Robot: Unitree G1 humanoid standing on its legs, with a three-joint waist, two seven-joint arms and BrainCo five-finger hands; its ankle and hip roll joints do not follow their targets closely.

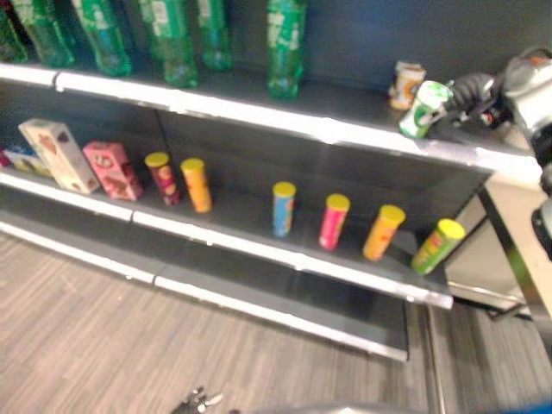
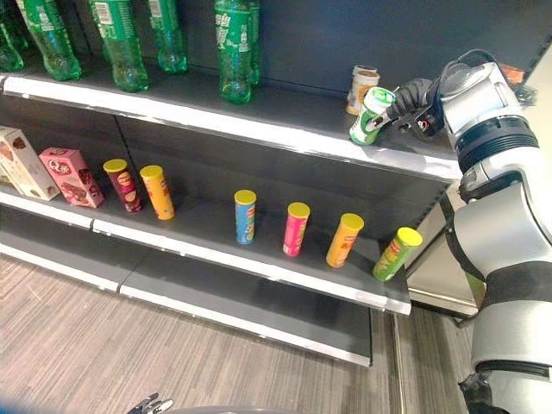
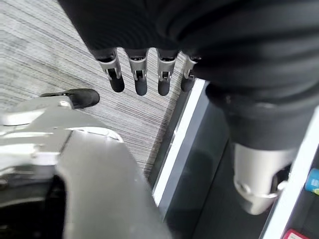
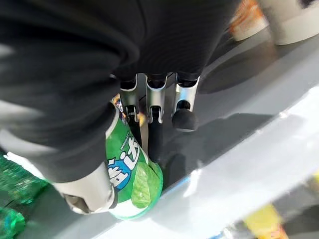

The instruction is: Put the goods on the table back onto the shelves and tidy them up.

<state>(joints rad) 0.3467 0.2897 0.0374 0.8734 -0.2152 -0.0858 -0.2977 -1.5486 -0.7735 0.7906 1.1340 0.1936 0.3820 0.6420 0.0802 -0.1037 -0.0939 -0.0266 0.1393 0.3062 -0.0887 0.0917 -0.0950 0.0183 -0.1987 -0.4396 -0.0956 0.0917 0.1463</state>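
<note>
My left hand [image 3: 144,74] hangs low over the grey floor [image 1: 86,336], and I see its fingers straight and loose, holding nothing. Further out is the middle shelf [image 2: 259,259], where a row of snack tubes [image 2: 296,228] stands; the green tube [image 2: 397,253] at the right end is upright. Two boxes [image 2: 69,177] sit at the left. Up on the top shelf [image 2: 259,125], my right hand [image 2: 412,102] has its fingers curled round a green can [image 2: 371,115], tilted near the front edge. Just behind it stands a beige can [image 2: 361,89]. Green bottles [image 2: 231,47] stand further left.
</note>
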